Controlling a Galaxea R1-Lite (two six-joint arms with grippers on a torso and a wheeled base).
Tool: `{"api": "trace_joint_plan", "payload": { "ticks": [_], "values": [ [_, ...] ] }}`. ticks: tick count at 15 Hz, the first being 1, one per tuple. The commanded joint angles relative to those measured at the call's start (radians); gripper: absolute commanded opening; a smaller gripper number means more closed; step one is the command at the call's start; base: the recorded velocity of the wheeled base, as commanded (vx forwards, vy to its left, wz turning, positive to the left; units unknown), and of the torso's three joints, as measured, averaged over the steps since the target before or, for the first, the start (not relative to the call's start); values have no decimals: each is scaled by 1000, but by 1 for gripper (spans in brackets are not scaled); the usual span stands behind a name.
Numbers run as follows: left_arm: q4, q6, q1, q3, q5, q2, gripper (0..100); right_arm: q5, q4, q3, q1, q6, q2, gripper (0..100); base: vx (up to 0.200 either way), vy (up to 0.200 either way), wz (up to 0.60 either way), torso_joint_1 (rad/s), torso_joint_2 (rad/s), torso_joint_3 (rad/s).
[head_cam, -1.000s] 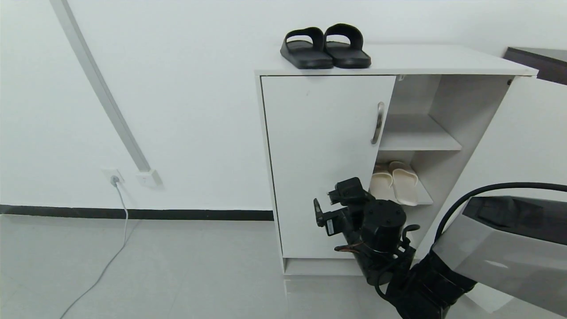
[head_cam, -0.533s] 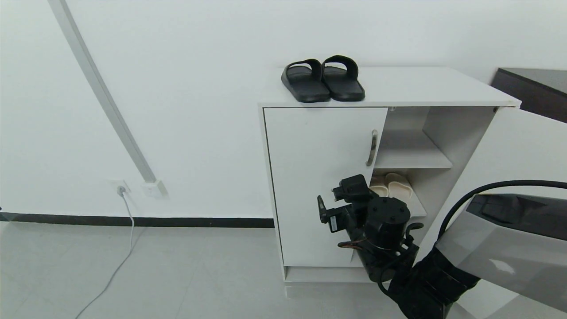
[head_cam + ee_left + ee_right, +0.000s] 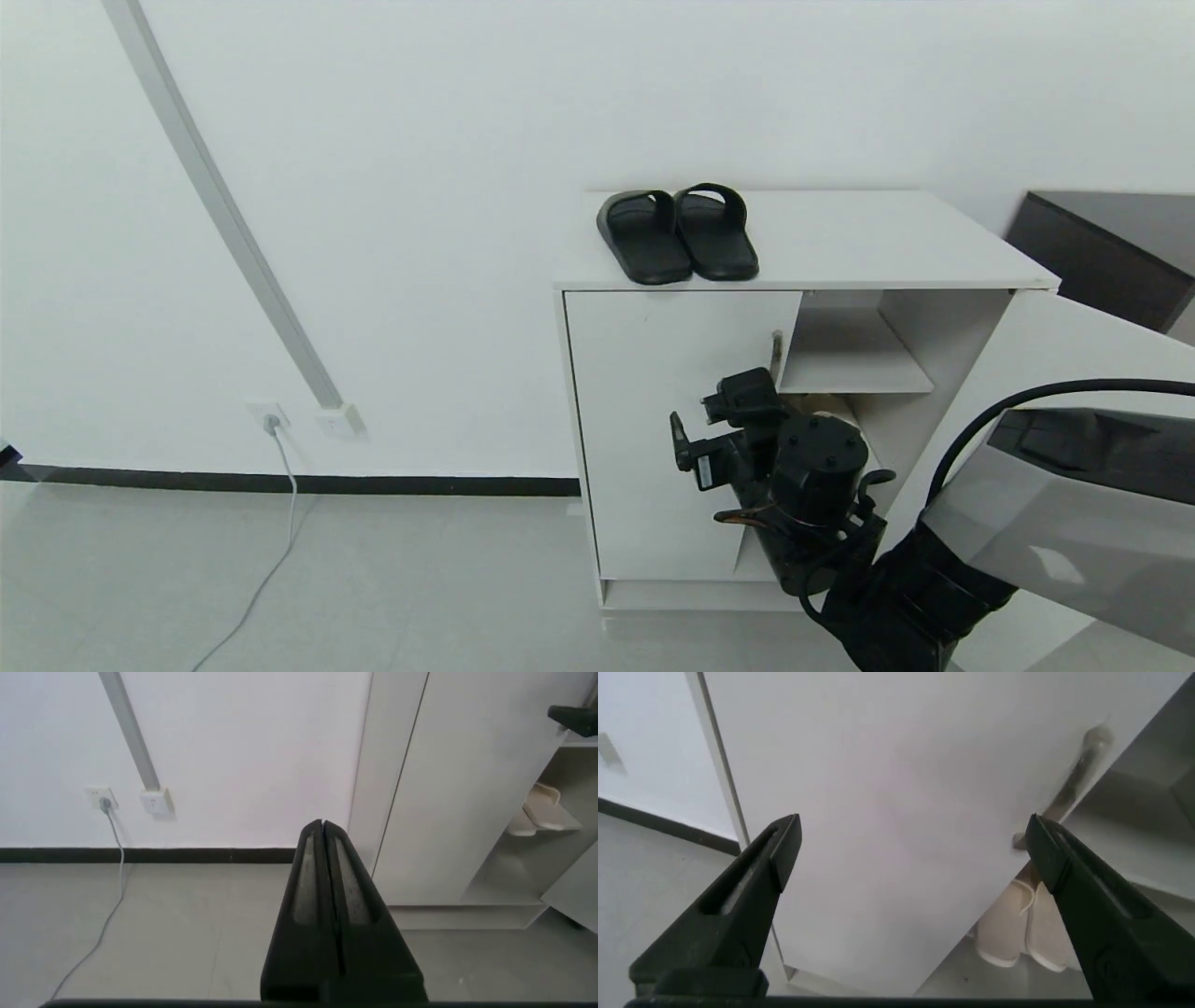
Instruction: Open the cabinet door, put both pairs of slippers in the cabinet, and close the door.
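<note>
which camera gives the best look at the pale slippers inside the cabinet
The right wrist view. It shows the pale slippers close up, with both of them lying side by side. The left wrist view catches them far off and from the side, so little detail comes through. In the head view the right arm stands in front and hides nearly all of them.

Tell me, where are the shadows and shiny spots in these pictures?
Head view: soft, even light; the black slippers throw hardly any shadow on the cabinet top, and the glossy floor faintly mirrors the cabinet's base. Right wrist view: the cream slippers inside lie in shade, and the open tool shows dark against the white door.
</note>
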State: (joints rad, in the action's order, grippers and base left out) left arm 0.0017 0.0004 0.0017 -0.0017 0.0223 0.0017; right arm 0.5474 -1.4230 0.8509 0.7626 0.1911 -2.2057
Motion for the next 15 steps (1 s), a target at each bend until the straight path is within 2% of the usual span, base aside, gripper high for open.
{"api": "trace_joint_plan", "payload": {
  "ticks": [1, 9, 12, 15],
  "values": [
    [0, 0, 0, 0, 1, 0, 0, 0, -1, -1, 0, 1, 3, 100, 0, 0, 0, 203, -510, -310],
    [0, 0, -2, 0, 1, 0, 0, -3, -5, -7, -8, 1, 3, 100, 0, 0, 0, 239, -552, -319],
    [0, 0, 0, 0, 2, 0, 0, -50, -57, -10, -9, 2, 0, 100, 0, 0, 0, 85, -188, -103],
    [0, 1, 0, 0, 2, 0, 0, -54, -60, -6, -23, 22, 15, 100, 0, 0, 0, 9, -22, -11]
  ]
}}
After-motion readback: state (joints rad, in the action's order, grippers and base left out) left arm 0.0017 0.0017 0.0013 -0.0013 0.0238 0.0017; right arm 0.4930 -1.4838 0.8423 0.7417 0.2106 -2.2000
